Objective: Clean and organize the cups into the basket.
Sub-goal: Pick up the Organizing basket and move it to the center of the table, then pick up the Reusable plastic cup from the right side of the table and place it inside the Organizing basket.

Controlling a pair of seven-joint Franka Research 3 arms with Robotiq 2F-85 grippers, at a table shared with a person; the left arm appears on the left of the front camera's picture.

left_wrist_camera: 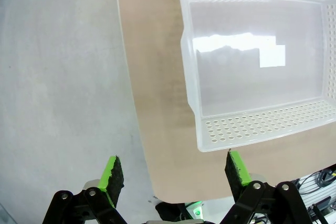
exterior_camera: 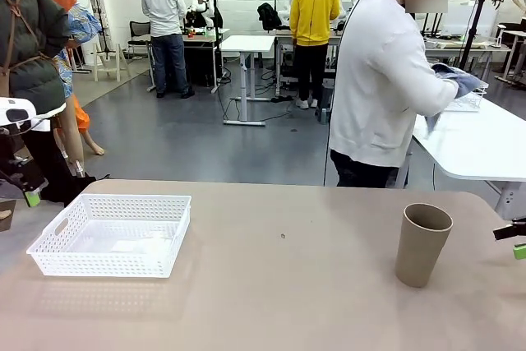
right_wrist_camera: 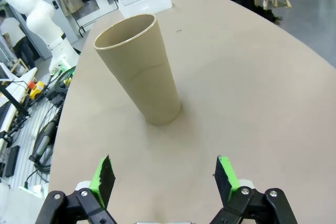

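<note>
Your right gripper hangs low over the table with its jaws spread wide and nothing between them. The tan tumbler stands upright, mouth up, just ahead of the fingertips and roughly centred between them. The step in hand looks like picking up this cup, so bring the gripper forward level until the green pads bracket the wall at about mid-height or a little lower. The tumbler tapers towards its foot, so a pinch too high on that smooth wall may tip it or let it slip. Close gently and evenly, then lift straight up before you travel. The white mesh basket lies empty at the left end of the table, well apart from the cup, so the carry crosses most of the tabletop; hold the cup upright and clear of the surface. Your left gripper is likewise spread and empty, hovering over the table's edge near the basket's perforated wall, so mind it on the way in. The person beyond the table's far side is turned to another table with a blue cloth; you cannot tell what is being wiped.
</note>
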